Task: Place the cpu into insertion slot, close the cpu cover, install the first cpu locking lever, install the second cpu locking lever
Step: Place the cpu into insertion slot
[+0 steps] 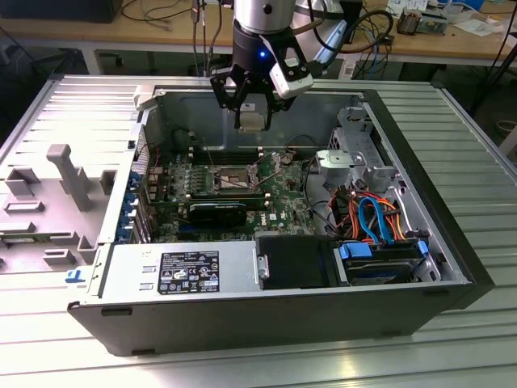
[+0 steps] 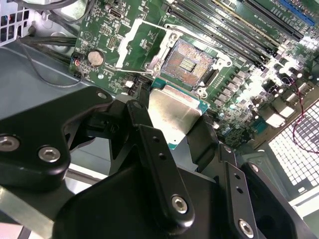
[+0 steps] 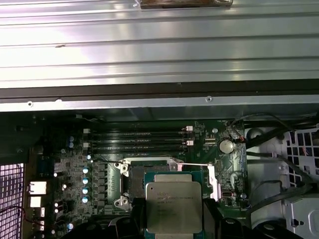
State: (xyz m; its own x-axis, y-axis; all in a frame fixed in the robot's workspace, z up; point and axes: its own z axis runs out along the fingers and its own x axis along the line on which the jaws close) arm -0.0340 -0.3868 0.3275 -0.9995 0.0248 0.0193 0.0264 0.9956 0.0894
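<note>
My gripper (image 1: 252, 115) hangs above the open computer case, shut on the cpu (image 1: 254, 123), a small silvery square chip held by its edges. In both wrist views the cpu (image 2: 175, 113) (image 3: 173, 205) sits between the black fingers (image 2: 149, 144), over the green motherboard (image 1: 283, 194). The insertion slot (image 2: 192, 59) lies bare below, its dark contact field showing. The cpu cover (image 2: 133, 44) is flipped open beside the slot, a silvery frame with a large window. In the exterior view the slot (image 1: 233, 179) is well below the gripper.
Long black memory slots (image 2: 234, 30) run beside the socket. A power supply (image 1: 182, 271) fills the case's near side, and a drive bay with blue and orange cables (image 1: 376, 218) stands at the exterior view's right. A grey parts tray with raised holders lies at the left.
</note>
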